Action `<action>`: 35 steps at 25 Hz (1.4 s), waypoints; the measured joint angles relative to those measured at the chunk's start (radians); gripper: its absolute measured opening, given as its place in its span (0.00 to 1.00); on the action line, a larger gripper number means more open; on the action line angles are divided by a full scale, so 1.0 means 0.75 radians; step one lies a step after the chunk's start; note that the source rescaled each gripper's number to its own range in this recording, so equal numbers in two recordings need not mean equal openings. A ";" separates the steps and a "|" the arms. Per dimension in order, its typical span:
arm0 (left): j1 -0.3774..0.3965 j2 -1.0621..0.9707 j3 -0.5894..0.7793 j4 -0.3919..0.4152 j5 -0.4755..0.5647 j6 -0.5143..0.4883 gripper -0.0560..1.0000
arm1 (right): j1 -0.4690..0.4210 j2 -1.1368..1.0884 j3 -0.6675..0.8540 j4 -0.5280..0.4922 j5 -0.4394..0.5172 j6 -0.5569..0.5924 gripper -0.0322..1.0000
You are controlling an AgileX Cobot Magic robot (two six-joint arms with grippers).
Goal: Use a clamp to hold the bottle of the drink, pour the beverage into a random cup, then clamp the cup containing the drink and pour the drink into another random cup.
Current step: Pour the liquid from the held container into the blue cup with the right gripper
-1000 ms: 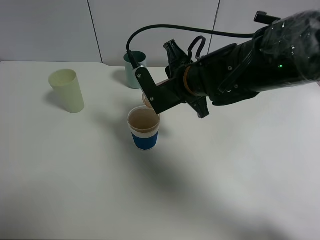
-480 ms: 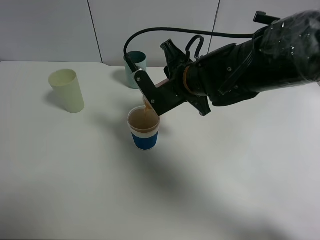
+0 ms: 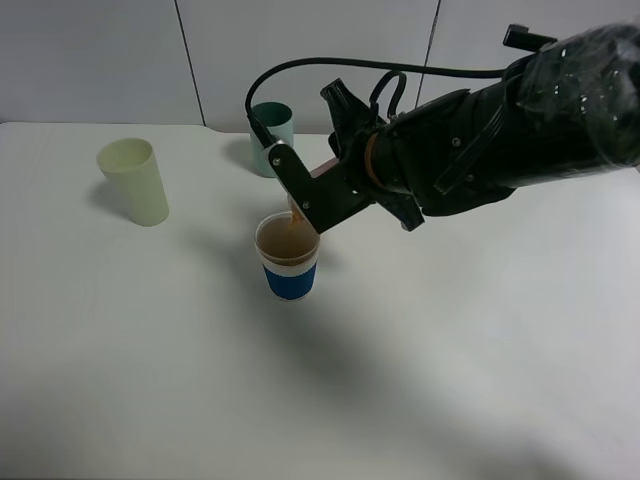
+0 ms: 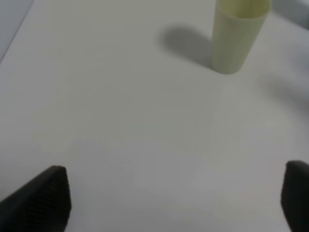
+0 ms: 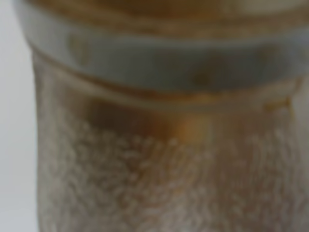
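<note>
Since a second ago, bottle (image 3: 322,171) tipped further over and beverage (image 3: 287,243) is now running out of it; the cup's inside looks the same brown as before. Cup and both tumblers have not shifted.

Bottle sits between my right gripper (image 3: 305,190) jaws, clamped across its body, tilted steeply with the mouth pointing down and to the left in the high view. Mouth hangs just above the far rim of the blue-banded cup (image 3: 289,262), with a thin brown stream joining the two. Right wrist view is filled by the bottle, very close and blurred: brownish wall, a pale band across it, nothing else readable. Right jaws pressed in on the bottle, holding it.

Blue-banded cup stands upright on the white table (image 3: 450,350), directly under my right gripper, not touched by the jaws. Teal tumbler (image 3: 270,135) stands upright behind it, near the back edge of the table, partly hidden by the right gripper's finger and cable. Pale yellow-green tumbler (image 3: 135,180) is well apart to the left, upright.

My left gripper (image 4: 166,203) is not visible in the high view. Wrist view shows its two dark fingertips (image 4: 36,198) spread wide over bare table, nothing between them, pale yellow-green tumbler ahead and clear of them.
</note>
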 joint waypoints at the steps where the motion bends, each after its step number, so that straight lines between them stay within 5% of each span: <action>1: 0.000 0.000 0.000 0.000 0.000 0.000 0.95 | 0.000 0.000 0.000 0.000 0.008 -0.004 0.04; 35: 0.000 0.000 0.000 0.000 0.000 0.000 0.95 | 0.000 0.000 0.000 -0.142 0.070 -0.017 0.04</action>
